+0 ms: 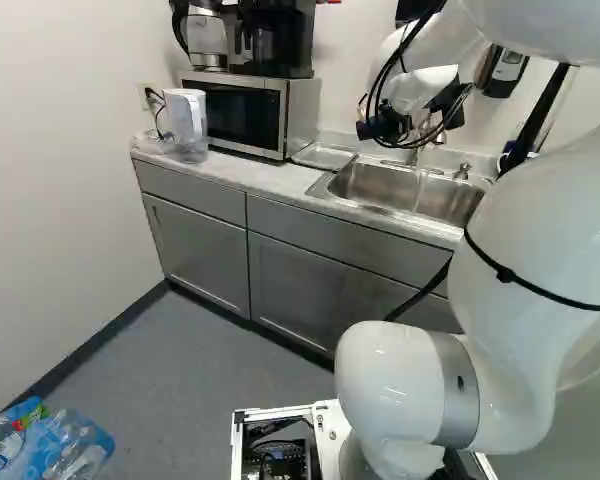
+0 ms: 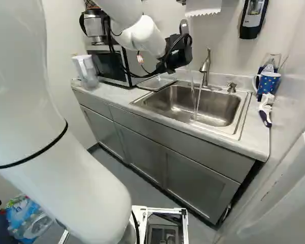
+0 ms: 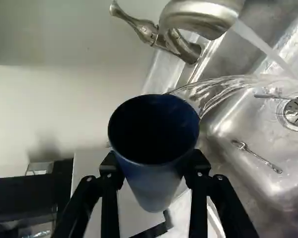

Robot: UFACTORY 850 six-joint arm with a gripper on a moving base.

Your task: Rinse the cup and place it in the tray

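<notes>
White walls (image 1: pixel 70 150) around a pale tabletop (image 2: pixel 119 96) and grey cabinets (image 1: pixel 310 290), with a steel sink (image 2: pixel 229 131) set in. Left of the sink, in the base views: just beside it, a metal tray (image 2: pixel 155 83); farther along, a microwave (image 1: pixel 245 115) under a kettle (image 2: pixel 95 26) and a coffee maker (image 1: pixel 280 40), then a pitcher (image 2: pixel 86 71). Right of the sink, in the right base view: a spotted blue mug (image 2: pixel 269 82) and white brushes (image 2: pixel 265 109). Above the sink, near the faucet (image 2: pixel 206 71): the claw (image 2: pixel 179 51), closed on the dark blue cup (image 3: pixel 151 183) from both sides, fingers as far apart as the cup's width. Seen with its mouth toward the wrist camera, apart from the tray. Down into the sink, running water (image 3: pixel 260 43), plus another stream (image 3: pixel 221 89) beside the cup's rim. Inside the sink, near the drain (image 3: pixel 295 111), a small spoon (image 3: pixel 258 156).
</notes>
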